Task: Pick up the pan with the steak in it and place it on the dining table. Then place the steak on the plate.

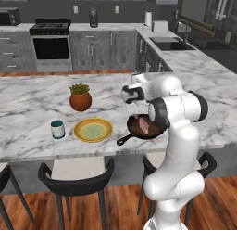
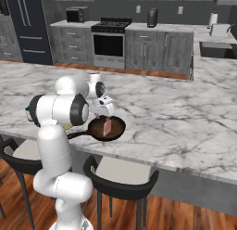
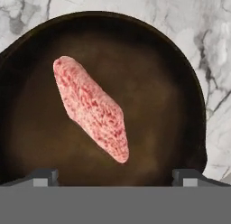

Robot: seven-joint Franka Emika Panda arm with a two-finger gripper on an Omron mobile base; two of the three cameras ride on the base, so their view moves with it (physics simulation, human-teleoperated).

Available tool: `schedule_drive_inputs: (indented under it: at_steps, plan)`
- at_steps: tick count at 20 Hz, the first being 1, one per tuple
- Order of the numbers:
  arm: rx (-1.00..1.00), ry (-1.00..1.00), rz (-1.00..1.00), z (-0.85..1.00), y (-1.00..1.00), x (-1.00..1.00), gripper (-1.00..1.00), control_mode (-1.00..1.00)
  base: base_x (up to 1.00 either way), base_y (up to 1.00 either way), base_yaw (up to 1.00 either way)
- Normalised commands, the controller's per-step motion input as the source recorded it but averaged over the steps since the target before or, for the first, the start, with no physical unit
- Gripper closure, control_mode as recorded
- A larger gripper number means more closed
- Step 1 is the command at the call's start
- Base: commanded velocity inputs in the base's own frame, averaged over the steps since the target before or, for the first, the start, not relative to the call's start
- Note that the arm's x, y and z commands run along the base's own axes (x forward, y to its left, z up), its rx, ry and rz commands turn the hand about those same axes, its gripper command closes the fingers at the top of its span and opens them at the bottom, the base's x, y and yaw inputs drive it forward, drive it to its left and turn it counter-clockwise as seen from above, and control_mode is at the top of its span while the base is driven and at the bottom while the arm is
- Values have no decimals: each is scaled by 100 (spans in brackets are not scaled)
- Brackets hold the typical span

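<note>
The dark pan (image 1: 135, 128) rests on the marble dining table (image 1: 28, 108) near its front edge, with its short handle pointing to the front left. The pinkish-red steak (image 1: 145, 125) lies inside it. My gripper (image 3: 116, 178) hangs straight above the pan (image 3: 171, 105), open, with its fingertips (image 3: 43, 177) wide apart over the pan's near side and nothing between them. From the hand, the steak (image 3: 90, 108) lies diagonally across the pan's middle. The yellow-rimmed plate (image 1: 93, 130) with its pale green centre sits just left of the pan. From the right, the pan (image 2: 118, 127) and steak (image 2: 108, 127) sit below the hand.
A teal-and-white mug (image 1: 58, 129) stands left of the plate and a terracotta plant pot (image 1: 80, 98) behind it. Dark stools (image 1: 76, 178) line the table's front overhang. The stove (image 1: 51, 43) and grey cabinets stand across the floor, far behind the table.
</note>
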Motion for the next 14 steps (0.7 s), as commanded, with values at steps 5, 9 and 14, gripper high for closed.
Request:
schedule_drive_inputs:
  at_steps: [5, 9, 14]
  plan:
    - [2, 0, 14, -30, -23, 20, -100, -100, 0, 0, 0]
    - [1, 0, 7, -19, -5, 13, -100, -100, 0, 0, 0]
    - [4, -1, 4, -19, 0, 9, -100, -100, 0, 0, 0]
